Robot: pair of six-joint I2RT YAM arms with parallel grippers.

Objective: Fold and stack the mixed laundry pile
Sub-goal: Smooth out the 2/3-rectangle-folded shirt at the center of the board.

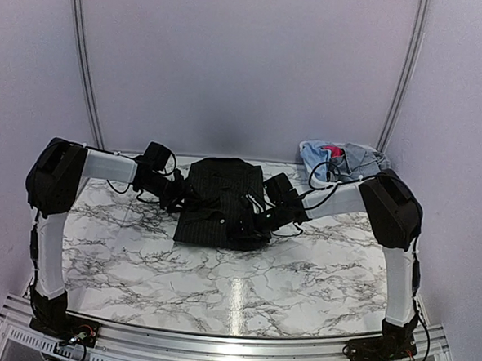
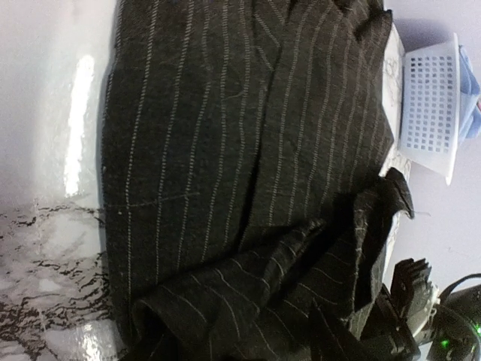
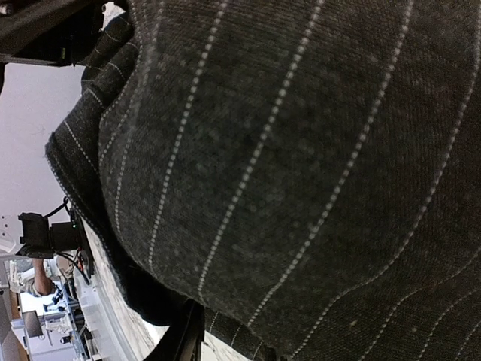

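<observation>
A black woven shirt with thin white dotted pinstripes (image 3: pixel 301 173) fills nearly the whole frame, its folded edge curving down the left side. Parts of the black fingers (image 3: pixel 180 338) show at the bottom edge and in the top left corner, with the cloth spanning between them. Beneath the fold lies a strip of white marbled tabletop (image 3: pixel 124 316). Farther left is a black cabled device (image 3: pixel 45 233).

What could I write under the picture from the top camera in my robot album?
Left arm and right arm reach a black pinstriped shirt on the marble table; other laundry heaped far right.
</observation>
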